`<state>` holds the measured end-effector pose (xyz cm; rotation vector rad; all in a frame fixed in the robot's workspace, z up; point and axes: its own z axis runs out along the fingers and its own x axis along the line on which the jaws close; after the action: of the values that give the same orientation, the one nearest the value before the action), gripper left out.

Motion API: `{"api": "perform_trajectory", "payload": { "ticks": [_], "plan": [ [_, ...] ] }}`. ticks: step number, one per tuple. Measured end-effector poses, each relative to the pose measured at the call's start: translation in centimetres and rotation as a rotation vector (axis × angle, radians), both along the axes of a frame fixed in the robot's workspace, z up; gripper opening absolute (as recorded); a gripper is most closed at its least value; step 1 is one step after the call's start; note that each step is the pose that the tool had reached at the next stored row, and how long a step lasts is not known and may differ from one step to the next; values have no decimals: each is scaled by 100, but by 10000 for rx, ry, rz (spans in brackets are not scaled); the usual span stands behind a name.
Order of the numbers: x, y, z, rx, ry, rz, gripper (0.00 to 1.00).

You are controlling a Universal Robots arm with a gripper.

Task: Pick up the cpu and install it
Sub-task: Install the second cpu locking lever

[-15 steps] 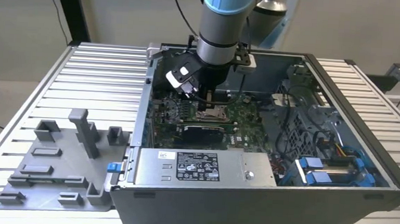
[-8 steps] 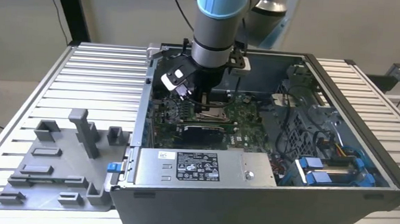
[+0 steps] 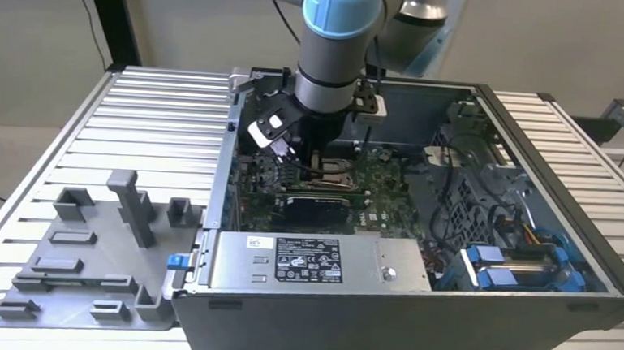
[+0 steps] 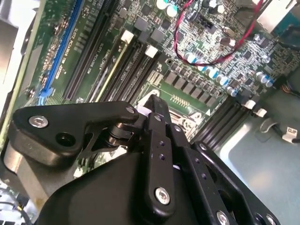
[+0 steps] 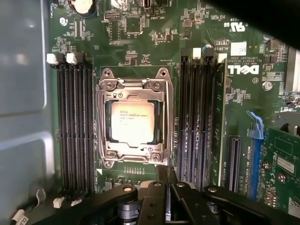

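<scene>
In the first wrist view we see the cpu lying flat inside the socket frame, just beyond our end effector, whose fingers look pressed together, empty.

Plain beige wall behind, black upright post by the ribbed aluminium surface at its far corner, pale floor beside it

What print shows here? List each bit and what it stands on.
Label on the grey power supply: too small to read.
Top of the cpu: faint print, too blurred to read.
Motherboard: a white maker's mark and fine lettering, too small to read surely.
</scene>
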<state>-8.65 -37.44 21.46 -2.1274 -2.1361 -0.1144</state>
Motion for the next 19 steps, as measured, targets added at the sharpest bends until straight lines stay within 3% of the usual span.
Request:
{"api": "perform_trajectory", "payload": {
  "ticks": [11, 19],
  "plan": [
    [0, 4, -133, 325, -20, -54, 0],
    [-19, -10, -187, 523, -57, -88, 0]
  ]
}}
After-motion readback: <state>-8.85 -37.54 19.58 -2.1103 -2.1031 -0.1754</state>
